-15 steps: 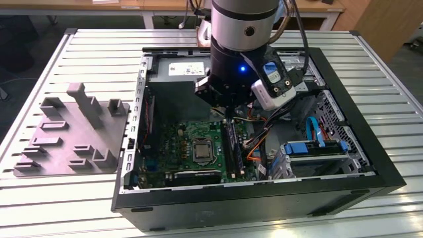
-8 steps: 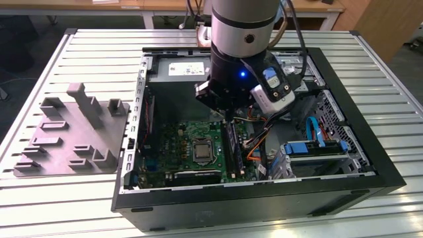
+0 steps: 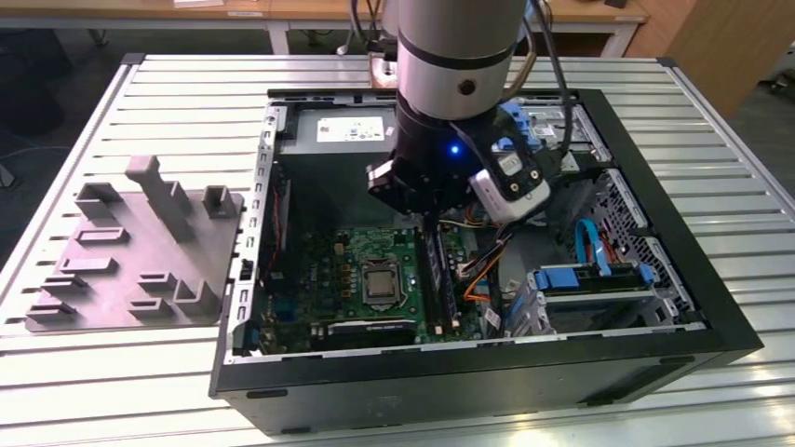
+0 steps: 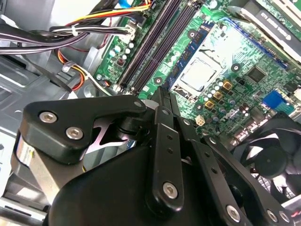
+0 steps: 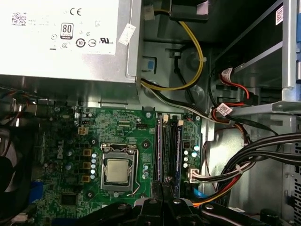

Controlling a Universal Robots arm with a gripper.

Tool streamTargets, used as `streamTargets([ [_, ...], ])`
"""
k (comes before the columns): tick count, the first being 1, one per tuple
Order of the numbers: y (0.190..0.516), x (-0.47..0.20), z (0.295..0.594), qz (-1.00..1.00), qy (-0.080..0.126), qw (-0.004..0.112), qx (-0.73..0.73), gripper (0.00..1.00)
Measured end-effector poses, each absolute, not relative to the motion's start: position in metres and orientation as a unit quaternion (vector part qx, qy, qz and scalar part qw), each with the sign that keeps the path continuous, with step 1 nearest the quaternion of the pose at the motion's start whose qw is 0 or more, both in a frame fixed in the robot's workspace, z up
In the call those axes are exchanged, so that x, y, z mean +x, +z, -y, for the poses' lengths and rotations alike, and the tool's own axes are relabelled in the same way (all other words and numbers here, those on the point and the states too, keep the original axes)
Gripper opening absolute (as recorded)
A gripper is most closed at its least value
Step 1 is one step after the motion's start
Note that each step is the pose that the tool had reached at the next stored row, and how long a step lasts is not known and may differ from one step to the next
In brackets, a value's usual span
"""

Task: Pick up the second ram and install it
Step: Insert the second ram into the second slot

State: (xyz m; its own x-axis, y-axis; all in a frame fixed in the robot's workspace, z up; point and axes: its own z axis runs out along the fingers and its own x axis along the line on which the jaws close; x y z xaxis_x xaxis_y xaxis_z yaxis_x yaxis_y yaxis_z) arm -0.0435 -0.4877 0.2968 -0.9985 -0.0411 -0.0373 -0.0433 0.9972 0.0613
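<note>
Claw (image 4: 161,97) pressed together, low inside case (image 3: 695,307) on table (image 3: 125,391), tips over ram slots (image 5: 168,150) along motherboard's (image 5: 127,127) edge. Dark ram (image 3: 435,279) stands on edge there, lengthwise with slots for seating; grip on it unclear.

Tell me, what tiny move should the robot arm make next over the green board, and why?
Probably a slow, straight drop, kept in line with the RAM slots. The gripper hangs inside the computer case, just over those long dark slots beside the CPU socket, with cables close on their other side. What it carries is hidden, so go gently.
</note>
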Motion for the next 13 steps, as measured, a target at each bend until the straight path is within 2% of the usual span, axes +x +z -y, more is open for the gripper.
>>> streamTargets([
  [13, 0.281, -0.043, 0.488, -0.999, 0.031, 0.018, -0.021, 0.11],
])
